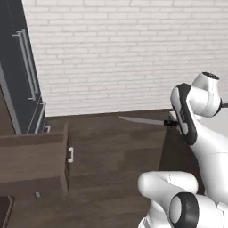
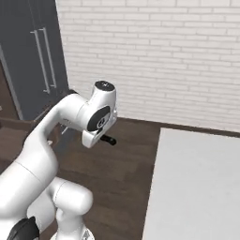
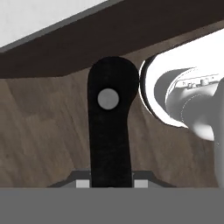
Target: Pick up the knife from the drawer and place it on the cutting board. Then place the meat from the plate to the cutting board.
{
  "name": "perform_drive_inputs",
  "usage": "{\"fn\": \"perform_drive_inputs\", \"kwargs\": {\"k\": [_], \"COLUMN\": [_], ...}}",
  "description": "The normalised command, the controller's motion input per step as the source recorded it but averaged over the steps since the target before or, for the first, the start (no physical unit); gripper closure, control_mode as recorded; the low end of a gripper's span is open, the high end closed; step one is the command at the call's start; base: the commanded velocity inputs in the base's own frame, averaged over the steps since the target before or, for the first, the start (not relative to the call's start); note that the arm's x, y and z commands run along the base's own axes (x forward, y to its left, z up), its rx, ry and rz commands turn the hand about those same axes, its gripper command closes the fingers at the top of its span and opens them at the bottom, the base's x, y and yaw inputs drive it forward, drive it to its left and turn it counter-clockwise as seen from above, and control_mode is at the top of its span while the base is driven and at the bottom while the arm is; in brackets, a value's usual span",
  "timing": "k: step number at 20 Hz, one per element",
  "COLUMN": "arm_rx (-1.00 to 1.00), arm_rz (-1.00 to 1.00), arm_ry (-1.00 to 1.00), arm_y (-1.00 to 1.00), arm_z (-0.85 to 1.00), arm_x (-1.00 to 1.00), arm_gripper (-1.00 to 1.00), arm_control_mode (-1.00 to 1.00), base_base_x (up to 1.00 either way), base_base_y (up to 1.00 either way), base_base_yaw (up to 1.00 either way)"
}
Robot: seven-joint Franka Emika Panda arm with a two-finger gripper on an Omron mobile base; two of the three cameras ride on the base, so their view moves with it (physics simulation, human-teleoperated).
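Brick wall (image 1: 111, 53) and dark wood floor (image 1: 116, 178) frame the scene, with my arm raised between them. Starting at the gripper (image 3: 110, 181): in the hand view I see its jaws clamped on the black handle of the knife (image 3: 109, 127), the handle running straight up from between the tips with a pale rivet on it. So I hold the knife by its handle end, which I judge sensible, since it leaves the blade free to be laid flat later.

Moving outward, the left base view gives what the hand view cannot: the silver blade (image 1: 140, 120) sticks out roughly level to the left of the wrist, in the air, clear of everything. From the right base view I get only the dark handle stub (image 2: 109, 139) poking out below the wrist; the blade is hidden behind the arm.

Farther out, the drawer (image 1: 35, 162) stands pulled open at the left of the left base view, its small silver bar on the front, well apart from the knife. Beyond it are tall dark cabinet doors (image 2: 35, 56) with vertical handles. A pale grey table (image 2: 197, 187) lies at the right of the right base view. I judge the knife is out and being carried; placing it is not yet done.
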Motion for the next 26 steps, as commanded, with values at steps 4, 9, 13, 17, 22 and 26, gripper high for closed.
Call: {"fn": "perform_drive_inputs", "kwargs": {"k": [4,9,13,17,22,26], "arm_rx": [0.00,0.00,0.00,0.00,0.00,0.00], "arm_rz": [0.00,0.00,0.00,0.00,0.00,0.00], "arm_ry": [0.00,0.00,0.00,0.00,0.00,0.00], "arm_y": [0.00,0.00,0.00,0.00,0.00,0.00], "arm_z": [0.00,0.00,0.00,0.00,0.00,0.00], "arm_x": [0.00,0.00,0.00,0.00,0.00,0.00], "arm_gripper": [1.00,1.00,1.00,1.00,1.00,1.00], "arm_control_mode": [1.00,1.00,1.00,1.00,1.00,1.00], "base_base_x": [0.00,0.00,0.00,0.00,-0.10,-0.20], "base_base_y": [0.00,0.00,0.00,0.00,-0.22,-0.52], "base_base_yaw": [-1.00,-1.00,-0.97,-0.89,-0.76,-0.62]}}
